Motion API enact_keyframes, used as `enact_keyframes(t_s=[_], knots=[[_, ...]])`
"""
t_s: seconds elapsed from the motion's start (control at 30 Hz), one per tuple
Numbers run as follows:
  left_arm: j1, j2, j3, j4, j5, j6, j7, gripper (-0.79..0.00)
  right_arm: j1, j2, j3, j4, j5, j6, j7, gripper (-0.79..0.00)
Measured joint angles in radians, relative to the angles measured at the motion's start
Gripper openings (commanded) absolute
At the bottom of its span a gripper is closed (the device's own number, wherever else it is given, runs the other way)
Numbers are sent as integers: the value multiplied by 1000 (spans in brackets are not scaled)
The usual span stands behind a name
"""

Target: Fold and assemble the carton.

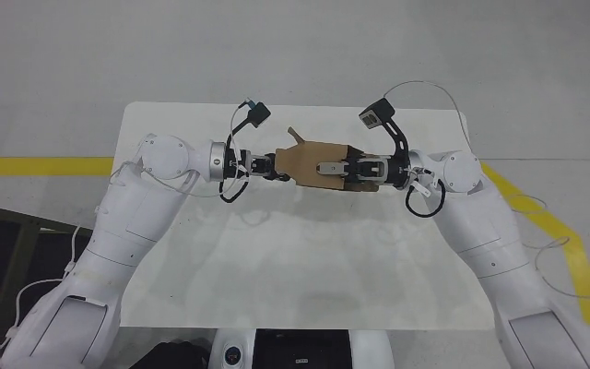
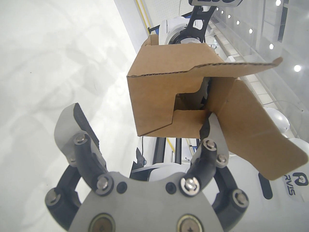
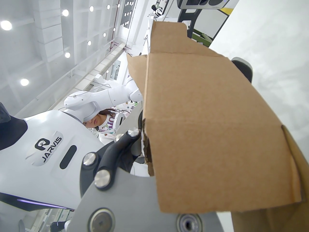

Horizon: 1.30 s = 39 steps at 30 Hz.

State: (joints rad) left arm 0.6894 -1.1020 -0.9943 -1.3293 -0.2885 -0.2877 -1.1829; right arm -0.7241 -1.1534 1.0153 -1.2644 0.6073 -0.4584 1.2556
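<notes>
A brown cardboard carton (image 1: 309, 159) hangs in the air over the far middle of the white table (image 1: 277, 267), held between both arms. My right gripper (image 1: 336, 170) is shut on it. One finger (image 3: 242, 67) shows past the carton's (image 3: 205, 121) far wall, and the other finger (image 3: 138, 124) lies on the near side. My left gripper (image 2: 144, 119) faces the carton's (image 2: 164, 83) other end and is open wide. One fingertip (image 2: 208, 124) touches the edge of a loose side flap (image 2: 251, 131), while the other finger (image 2: 80, 119) stands clear. That end is half folded, with a gap between its flaps.
The table's far edge (image 1: 295, 105) lies just behind the carton, and grey floor runs beyond it. Bare table surface stretches beneath and in front of the arms.
</notes>
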Motion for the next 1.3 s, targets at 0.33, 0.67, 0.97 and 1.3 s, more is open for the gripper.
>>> enact_keyframes(t_s=[0.33,0.67,0.97,1.3], knots=[[3,-1,4,-5,-7,-4,-14,0,1,-3,2,19,11,5,27,-785],[9,12,-40,20,6,-25,-24,0,-6,4,38,87,34,6,73,-785],[19,25,-82,57,33,-29,-11,0,-17,17,32,96,11,105,211,-785],[18,30,-84,97,83,-36,5,0,-41,27,-8,21,3,174,280,-785]])
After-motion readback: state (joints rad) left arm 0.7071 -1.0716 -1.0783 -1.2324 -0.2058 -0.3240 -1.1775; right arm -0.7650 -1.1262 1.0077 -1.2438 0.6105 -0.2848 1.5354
